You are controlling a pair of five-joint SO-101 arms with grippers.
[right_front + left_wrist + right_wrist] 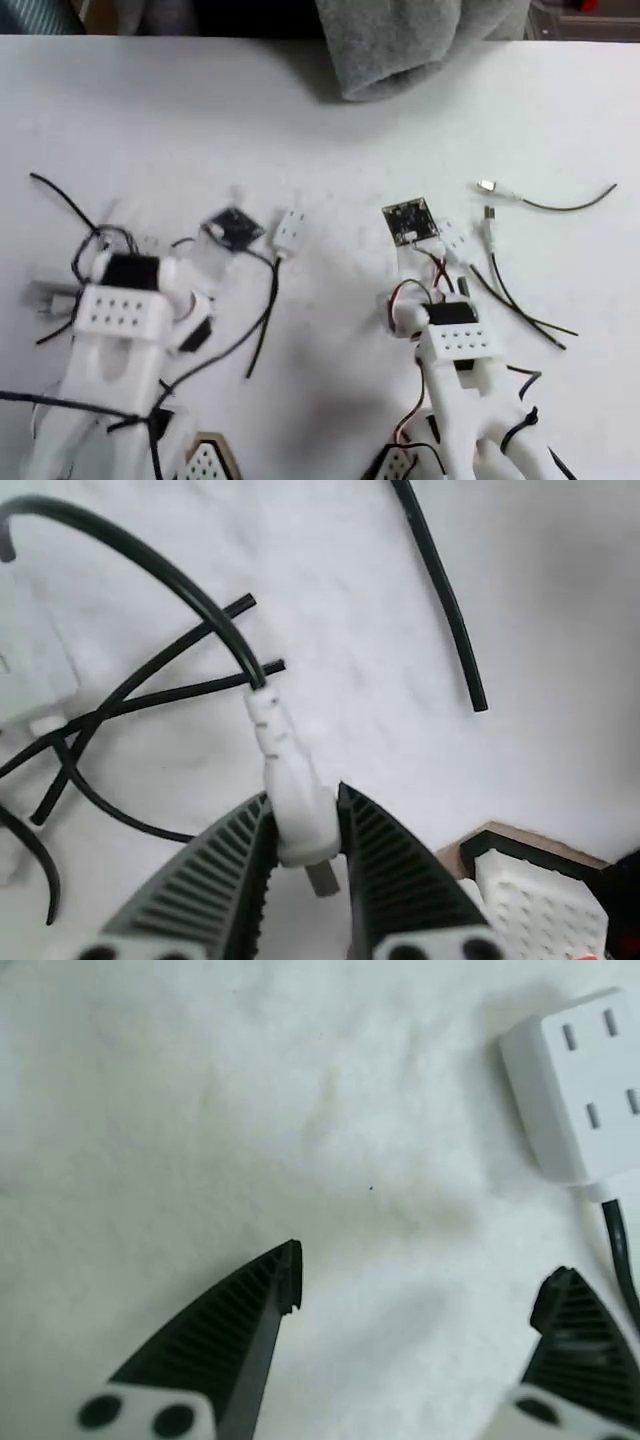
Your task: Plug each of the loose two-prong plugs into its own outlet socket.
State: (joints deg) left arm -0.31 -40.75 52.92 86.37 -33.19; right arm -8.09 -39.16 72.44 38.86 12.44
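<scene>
— Now, panel by panel: what does the left gripper point(303, 800) hold?

— A white two-prong plug point(285, 770), clamped between both ribbed black fingers point(225, 870) over the white table point(560, 630). Its ribbed collar and black cable point(130, 555) point away from the wrist, and one metal prong point(322, 879) shows on the wrist side of the jaws.

— What lies around it?

— Crossing black leads point(120, 695) run under the plug's cable. A separate cut-ended black cable point(445, 610) lies apart to one side. A white perforated plate on a wooden base point(535, 895) sits close to the wrist.

— And the right gripper point(423, 1275)?

— Spread wide, with nothing between its fingers. A white rectangular outlet block point(580, 1085) with paired slots lies just beside one finger, and its black cord point(618, 1235) runs back past that finger. Any lettering on it is too small to tell.

— From above?

— A second white outlet block point(291, 230) lies between the two arms. Beyond the right arm, a loose white plug on a curved lead point(487, 186) and another loose plug on a straighter lead point(490, 215) lie near each other, neither seated in a socket. A dark circuit board point(410, 220) rides on the right arm's wrist, its markings illegible. A grey cloth point(400, 45) drapes over the far table edge.
</scene>
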